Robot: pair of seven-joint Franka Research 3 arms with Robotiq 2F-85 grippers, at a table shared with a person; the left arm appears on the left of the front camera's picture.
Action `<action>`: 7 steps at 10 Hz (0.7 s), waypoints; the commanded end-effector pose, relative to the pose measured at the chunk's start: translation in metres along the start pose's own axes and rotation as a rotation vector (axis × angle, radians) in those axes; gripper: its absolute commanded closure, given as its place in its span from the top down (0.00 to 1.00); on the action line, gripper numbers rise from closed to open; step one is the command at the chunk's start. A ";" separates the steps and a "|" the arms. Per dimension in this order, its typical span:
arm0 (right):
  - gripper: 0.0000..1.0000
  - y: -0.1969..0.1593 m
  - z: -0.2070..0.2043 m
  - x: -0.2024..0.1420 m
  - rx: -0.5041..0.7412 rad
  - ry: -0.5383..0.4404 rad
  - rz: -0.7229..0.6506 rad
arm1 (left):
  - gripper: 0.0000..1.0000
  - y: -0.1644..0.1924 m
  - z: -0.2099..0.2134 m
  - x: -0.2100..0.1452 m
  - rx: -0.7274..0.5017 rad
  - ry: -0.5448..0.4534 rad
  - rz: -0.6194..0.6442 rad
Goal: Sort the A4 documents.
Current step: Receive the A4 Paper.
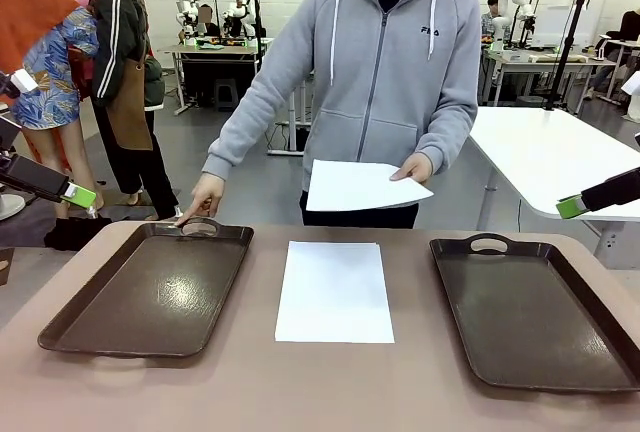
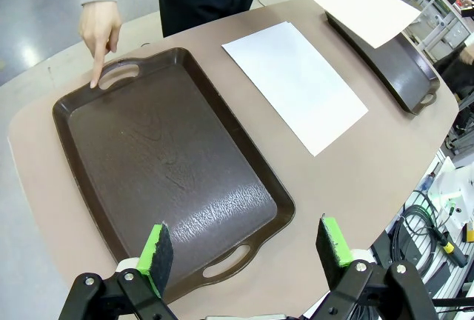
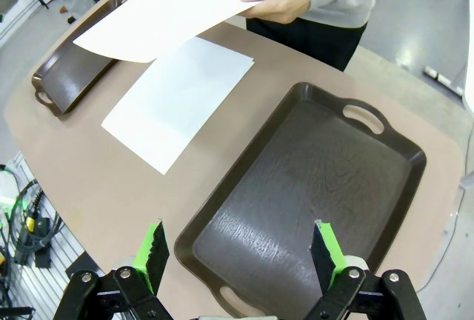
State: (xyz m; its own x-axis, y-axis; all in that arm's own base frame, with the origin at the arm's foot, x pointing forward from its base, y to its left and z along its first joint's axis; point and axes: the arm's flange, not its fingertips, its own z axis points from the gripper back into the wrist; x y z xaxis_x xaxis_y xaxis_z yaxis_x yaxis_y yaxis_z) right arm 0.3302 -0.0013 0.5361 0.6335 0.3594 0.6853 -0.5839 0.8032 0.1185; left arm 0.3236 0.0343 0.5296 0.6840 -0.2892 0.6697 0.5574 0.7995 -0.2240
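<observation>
Your left gripper [image 2: 244,246] hangs above the near end of the left tray [image 1: 150,287]. Its jaws are spread wide, with nothing between the green pads. Your right gripper [image 3: 238,252] hangs the same way over the near end of the right tray [image 1: 530,312], jaws apart and gripping nothing. In the front view you see both grippers, at the picture's edges, raised and well clear of the desk [image 1: 330,382].

One A4 sheet [image 1: 335,292] lies flat on the desk between the two trays, long side running away from you. It touches neither tray. Both trays are dark brown with a cut-out handle at each end, and nothing lies in them.

Across the desk the person holds a second sheet [image 1: 360,185] in one hand [image 1: 415,167], pinched at its edge. It is roughly level in the air above the desk's far edge, just beyond the sheet that lies flat. In the right wrist view this paper hangs over part of the flat sheet's far end.

The person's other hand [image 1: 205,195] reaches down to the far handle of the left tray, index finger extended, its tip at the rim beside the handle opening.
</observation>
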 end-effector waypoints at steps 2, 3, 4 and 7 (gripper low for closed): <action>1.00 -0.001 -0.002 -0.001 0.013 -0.002 -0.002 | 1.00 0.001 0.001 -0.001 0.001 0.002 -0.013; 1.00 -0.001 -0.002 -0.001 0.013 -0.002 -0.002 | 1.00 0.001 0.001 -0.001 0.001 0.002 -0.013; 1.00 -0.001 -0.002 -0.001 0.013 -0.002 -0.002 | 1.00 0.001 0.001 -0.001 0.001 0.002 -0.013; 1.00 -0.001 -0.002 -0.001 0.013 -0.002 -0.002 | 1.00 0.001 0.001 -0.001 0.001 0.002 -0.013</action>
State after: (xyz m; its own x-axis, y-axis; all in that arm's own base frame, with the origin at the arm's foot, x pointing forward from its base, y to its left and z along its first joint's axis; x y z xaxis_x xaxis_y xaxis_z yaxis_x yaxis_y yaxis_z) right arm 0.3302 -0.0013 0.5361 0.6335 0.3594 0.6853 -0.5839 0.8032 0.1185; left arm 0.3236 0.0343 0.5296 0.6840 -0.2892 0.6697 0.5574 0.7995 -0.2240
